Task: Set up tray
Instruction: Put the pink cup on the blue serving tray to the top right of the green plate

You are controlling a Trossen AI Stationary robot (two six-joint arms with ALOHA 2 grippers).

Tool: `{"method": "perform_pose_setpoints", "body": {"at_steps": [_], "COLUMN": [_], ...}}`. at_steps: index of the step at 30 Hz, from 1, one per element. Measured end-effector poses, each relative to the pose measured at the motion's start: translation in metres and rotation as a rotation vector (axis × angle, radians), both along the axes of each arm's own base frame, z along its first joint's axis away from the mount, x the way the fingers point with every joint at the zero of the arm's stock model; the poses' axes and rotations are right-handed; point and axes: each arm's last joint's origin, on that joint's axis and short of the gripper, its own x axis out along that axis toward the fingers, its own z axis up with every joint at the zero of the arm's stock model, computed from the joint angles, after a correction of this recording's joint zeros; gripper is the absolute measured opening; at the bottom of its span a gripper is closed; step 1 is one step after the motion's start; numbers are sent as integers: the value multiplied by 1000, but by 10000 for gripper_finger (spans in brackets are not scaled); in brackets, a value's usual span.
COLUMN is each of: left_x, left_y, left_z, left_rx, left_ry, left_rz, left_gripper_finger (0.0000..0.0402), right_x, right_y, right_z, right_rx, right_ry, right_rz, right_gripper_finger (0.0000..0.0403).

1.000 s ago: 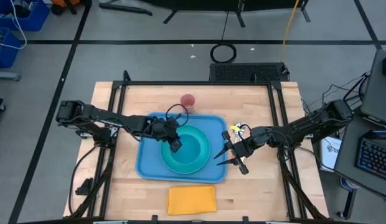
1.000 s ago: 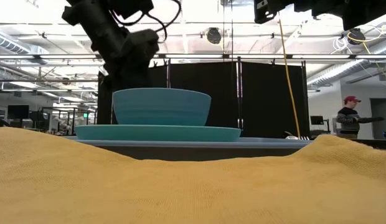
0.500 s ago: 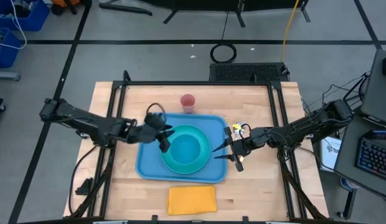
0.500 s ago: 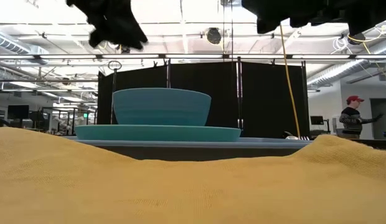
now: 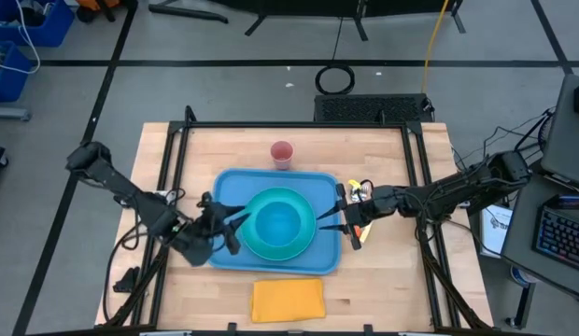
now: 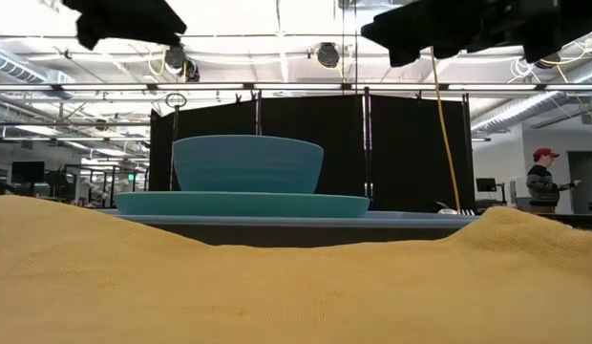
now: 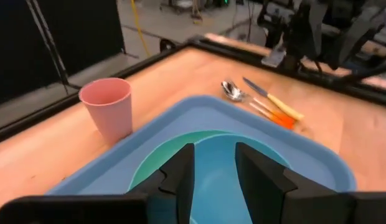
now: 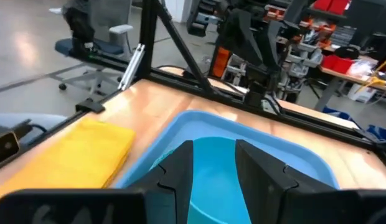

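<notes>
Midway through the setup, judging by the layout: light-blue tray (image 5: 224, 257) at centre of the high view on the wooden surface (image 5: 383, 280), already carrying a teal plate (image 5: 255, 245) and bowl (image 5: 278, 219). Still off the tray: pink cup (image 5: 282, 153) just above its upper edge, cutlery (image 5: 357, 196) at its right edge, yellow napkin (image 5: 288, 300) below. Next move probably calls for picking one of these up. Left gripper (image 5: 229, 233) reaching in at the tray's lower-left corner, right gripper (image 5: 334, 219) at the right rim beside the cutlery; both sets of jaws parted, grasping nothing.
</notes>
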Motion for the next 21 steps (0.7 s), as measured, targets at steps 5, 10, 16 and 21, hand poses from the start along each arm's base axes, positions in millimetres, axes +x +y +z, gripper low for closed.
{"method": "perform_pose_setpoints", "body": {"at_steps": [5,10,16,21], "left_x": [-12,-18,-25,-28], "left_y": [-12,-17,-18,-20], "left_z": [-11,-21,-35,-38], "left_rx": [-27,-48,-52,-52], "left_ry": [-95,-131,-175,-199], "left_rz": [25,3,13,19], "left_gripper_finger": [120,120,120,120], "right_x": [1,3,5,24], "right_y": [-9,-20,-38,-51], "right_z": [-2,-2,-4,0], "right_rx": [-34,-62,-81,-139], "right_ry": [9,10,57,171], "right_rz": [-15,-53,-99,-131], "right_gripper_finger": [110,110,110,110]}}
